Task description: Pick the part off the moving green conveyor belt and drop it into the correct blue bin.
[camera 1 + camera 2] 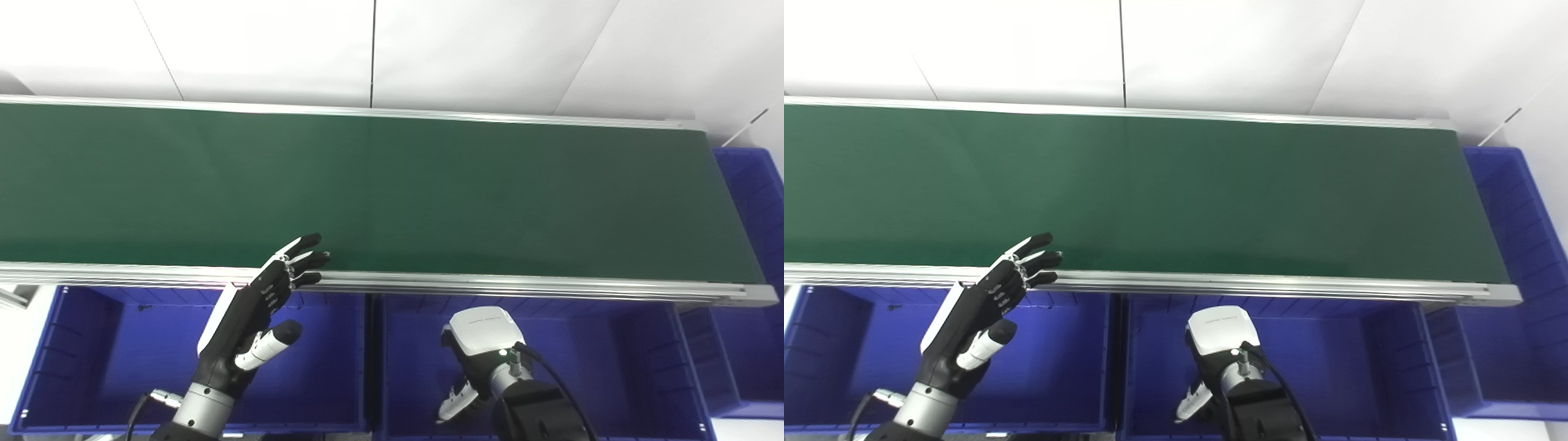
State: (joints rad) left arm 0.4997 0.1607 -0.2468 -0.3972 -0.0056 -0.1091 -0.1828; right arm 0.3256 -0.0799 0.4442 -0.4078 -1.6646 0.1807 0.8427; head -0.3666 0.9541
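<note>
The right hand (481, 358) hangs low over the middle blue bin (618, 343), back plate toward the camera, fingers curled under; whether it clasps anything cannot be told. The left hand (260, 309) is raised above the left blue bin (92, 343), released, fingers spread, its fingertips (312, 260) reaching the near aluminium rail (520, 285) of the green conveyor belt (429, 190). No part shows on the belt. A third blue bin (756, 184) stands past the belt's right end.

You've got both head cams looking steeply down from close above, facing the wall; both share the conveyor belt (429, 190) and blue bins (1335, 361), offset sideways.
</note>
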